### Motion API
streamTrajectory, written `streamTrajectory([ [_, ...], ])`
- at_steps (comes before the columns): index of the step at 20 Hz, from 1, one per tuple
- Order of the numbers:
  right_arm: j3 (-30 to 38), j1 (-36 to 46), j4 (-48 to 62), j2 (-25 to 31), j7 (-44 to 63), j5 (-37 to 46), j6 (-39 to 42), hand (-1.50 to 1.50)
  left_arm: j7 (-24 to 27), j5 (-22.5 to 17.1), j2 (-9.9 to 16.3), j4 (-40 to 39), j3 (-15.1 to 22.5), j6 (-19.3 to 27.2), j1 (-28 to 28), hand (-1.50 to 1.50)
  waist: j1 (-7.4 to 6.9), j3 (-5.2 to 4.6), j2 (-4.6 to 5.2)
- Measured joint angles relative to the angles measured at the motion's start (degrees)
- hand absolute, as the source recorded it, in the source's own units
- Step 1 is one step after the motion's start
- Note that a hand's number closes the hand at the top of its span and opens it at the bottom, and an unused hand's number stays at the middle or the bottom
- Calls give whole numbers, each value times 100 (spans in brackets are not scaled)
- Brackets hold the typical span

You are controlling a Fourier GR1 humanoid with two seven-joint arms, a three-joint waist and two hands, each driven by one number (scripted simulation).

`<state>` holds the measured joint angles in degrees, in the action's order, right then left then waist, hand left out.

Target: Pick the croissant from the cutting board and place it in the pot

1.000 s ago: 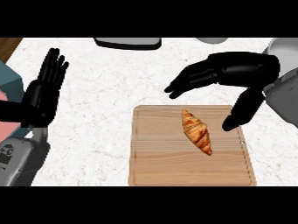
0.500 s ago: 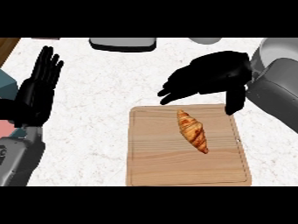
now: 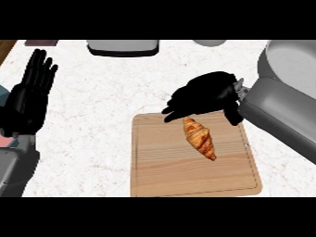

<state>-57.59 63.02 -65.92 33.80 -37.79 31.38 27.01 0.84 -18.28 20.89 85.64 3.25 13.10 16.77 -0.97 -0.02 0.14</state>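
Lower and closer than half a second ago, the black right hand now hangs over the far end of the golden-brown croissant, where earlier it sat further back beyond the board's edge. Nearest the viewer, the pale wooden rectangular cutting board lies flat on the white speckled table, and the croissant rests on its far half, lying slantwise, not yet lifted. Its fingers droop downward, partly curled with the thumb set apart, holding nothing; I judge this posture prepares a grasp from above. At the view's left the black left hand rests open, fingers up, clear of the work. At the right a large round grey vessel, probably the pot, waits behind the right forearm.
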Motion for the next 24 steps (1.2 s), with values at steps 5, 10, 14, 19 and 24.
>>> streamTrajectory([
  [5, -126, -151, 366, -241, -38, 411, -25, -150, -70, 86, -76, -6, -28, 21, 48, 0, 28, 1, 0],
  [10, -119, -355, 571, -405, -248, 744, -211, -150, -171, 143, -117, 154, -62, 3, -3, 0, 36, 1, -8],
  [14, -49, -639, 503, -479, -376, 946, -375, -150, 1, 208, -176, 130, -114, -90, -185, 0, 57, 1, -12],
  [19, 153, -791, 538, -680, -372, 1328, -448, -150, -155, 258, -205, 61, -213, -142, 15, 0, 75, 1, -13],
  [24, 313, -1079, 668, -898, -249, 1892, -552, -150, -99, 354, -289, 95, -276, -194, -97, 0, 73, 2, -14],
])
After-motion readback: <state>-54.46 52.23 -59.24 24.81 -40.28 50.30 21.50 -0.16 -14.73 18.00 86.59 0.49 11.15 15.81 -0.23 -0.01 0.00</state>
